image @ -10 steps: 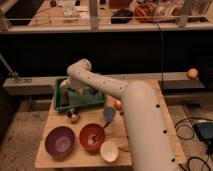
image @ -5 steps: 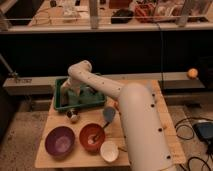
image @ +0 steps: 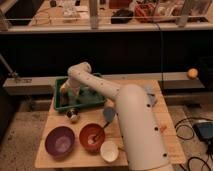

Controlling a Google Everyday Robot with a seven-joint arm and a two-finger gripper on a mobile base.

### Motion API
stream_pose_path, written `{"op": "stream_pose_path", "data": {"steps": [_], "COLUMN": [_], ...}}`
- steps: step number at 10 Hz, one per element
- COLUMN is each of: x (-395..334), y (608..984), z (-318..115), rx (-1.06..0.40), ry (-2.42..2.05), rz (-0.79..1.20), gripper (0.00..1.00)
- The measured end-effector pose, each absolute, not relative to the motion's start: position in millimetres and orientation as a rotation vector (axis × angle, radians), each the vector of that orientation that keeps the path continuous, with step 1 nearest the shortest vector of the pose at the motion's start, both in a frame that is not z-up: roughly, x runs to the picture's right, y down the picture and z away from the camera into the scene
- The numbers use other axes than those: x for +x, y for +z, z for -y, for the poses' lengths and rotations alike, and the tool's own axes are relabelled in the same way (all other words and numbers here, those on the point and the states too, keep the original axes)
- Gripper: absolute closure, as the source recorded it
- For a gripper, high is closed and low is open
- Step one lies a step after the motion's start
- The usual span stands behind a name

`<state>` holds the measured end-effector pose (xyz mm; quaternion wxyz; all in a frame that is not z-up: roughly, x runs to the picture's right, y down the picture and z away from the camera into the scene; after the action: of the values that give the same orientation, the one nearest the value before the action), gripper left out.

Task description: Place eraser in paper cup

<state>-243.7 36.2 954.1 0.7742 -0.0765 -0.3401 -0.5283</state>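
Over green tray (image: 82,107), claw (image: 66,91) lowering.

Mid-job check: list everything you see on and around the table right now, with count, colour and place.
table: one, light wood, centre of view
tray: one, green, back left of the table
purple bowl: one, front left
orange-red bowl: one, just right of the purple bowl
paper cup: one, white, front edge, right of the orange-red bowl
small round thing: one, grey, just in front of the tray
ball: one, orange, on the ledge at far right
eraser: cannot be made out
arm: one, white, reaching from front right to the tray
gripper: one, at the tray's left end
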Motion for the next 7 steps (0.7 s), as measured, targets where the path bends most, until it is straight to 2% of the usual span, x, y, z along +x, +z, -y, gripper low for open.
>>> {"op": "stream_pose_path", "data": {"steps": [7], "x": [-250.8], "y": [958.5], "z": [-43.1], "rx": [-0.171], "ry": [-1.152], "rz": [0.769], "gripper": [0.34]}}
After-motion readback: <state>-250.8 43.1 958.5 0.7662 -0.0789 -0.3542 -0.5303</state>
